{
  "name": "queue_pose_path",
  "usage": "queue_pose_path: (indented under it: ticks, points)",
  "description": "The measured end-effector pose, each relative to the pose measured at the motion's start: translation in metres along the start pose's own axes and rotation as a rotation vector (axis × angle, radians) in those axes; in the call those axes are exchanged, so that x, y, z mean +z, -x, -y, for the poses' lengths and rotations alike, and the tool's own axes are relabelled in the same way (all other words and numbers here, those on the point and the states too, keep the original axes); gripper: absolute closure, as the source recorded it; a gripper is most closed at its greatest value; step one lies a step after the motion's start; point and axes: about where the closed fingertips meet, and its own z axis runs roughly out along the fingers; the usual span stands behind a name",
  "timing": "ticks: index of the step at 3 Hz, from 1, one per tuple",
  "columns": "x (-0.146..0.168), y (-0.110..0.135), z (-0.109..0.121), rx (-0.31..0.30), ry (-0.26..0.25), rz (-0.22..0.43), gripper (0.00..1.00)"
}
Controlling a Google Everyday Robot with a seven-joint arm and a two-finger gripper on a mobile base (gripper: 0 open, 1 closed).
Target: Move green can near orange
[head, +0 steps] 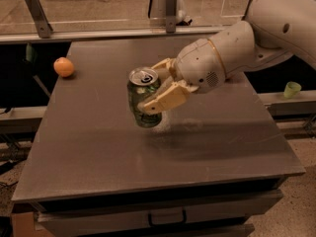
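The green can (pixel 141 98), with a silver top and pull tab, hangs tilted above the middle of the grey table (pixel 98 152), with its shadow on the table beneath it. My gripper (pixel 157 87) is shut on the can from its right side, one cream finger (pixel 160 100) across its front. The orange (pixel 64 66) sits at the table's far left edge, well to the left of the can and apart from it.
A metal rail with posts (pixel 37 9) runs behind the table. A small pale green cup (pixel 292 89) stands on a ledge to the right of the table. A drawer front with a handle (pixel 165 216) is below the table's near edge.
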Motion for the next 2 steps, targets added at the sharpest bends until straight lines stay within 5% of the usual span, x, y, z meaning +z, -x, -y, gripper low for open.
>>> queue_pose_path:
  ticks: [1, 2]
  points:
    - [0.004, 0.006, 0.012, -0.021, -0.008, 0.002, 1.0]
    - [0.009, 0.006, 0.06, -0.036, -0.038, -0.018, 1.0]
